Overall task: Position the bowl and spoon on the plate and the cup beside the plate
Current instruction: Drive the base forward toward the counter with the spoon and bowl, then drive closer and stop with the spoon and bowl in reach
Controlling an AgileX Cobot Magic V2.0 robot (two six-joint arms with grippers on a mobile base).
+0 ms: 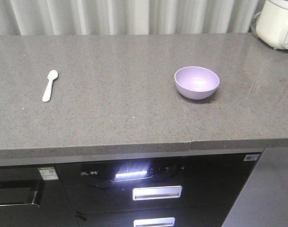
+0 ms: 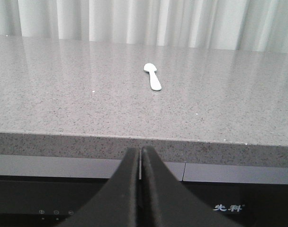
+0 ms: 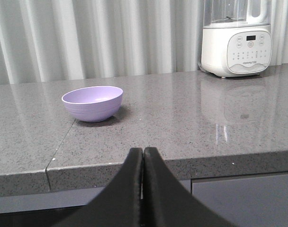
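Note:
The lavender bowl (image 1: 197, 82) stands upright and empty on the grey counter, right of centre; the right wrist view has the bowl (image 3: 93, 102) at its left. A pale spoon (image 1: 49, 85) lies flat far to the left, bowl end away from the front edge, and the spoon (image 2: 153, 75) shows mid-counter in the left wrist view. My left gripper (image 2: 140, 152) is shut on nothing, low in front of the counter edge. Off the front edge too, my right gripper (image 3: 143, 152) is shut and empty. Plate and cup are out of view.
A white appliance (image 1: 277, 22) stands at the counter's back right corner; the right wrist view shows a white blender base (image 3: 236, 42) there. A seam (image 1: 185, 116) crosses the counter near the bowl. Below the counter front is a black oven panel with drawer handles (image 1: 157, 192).

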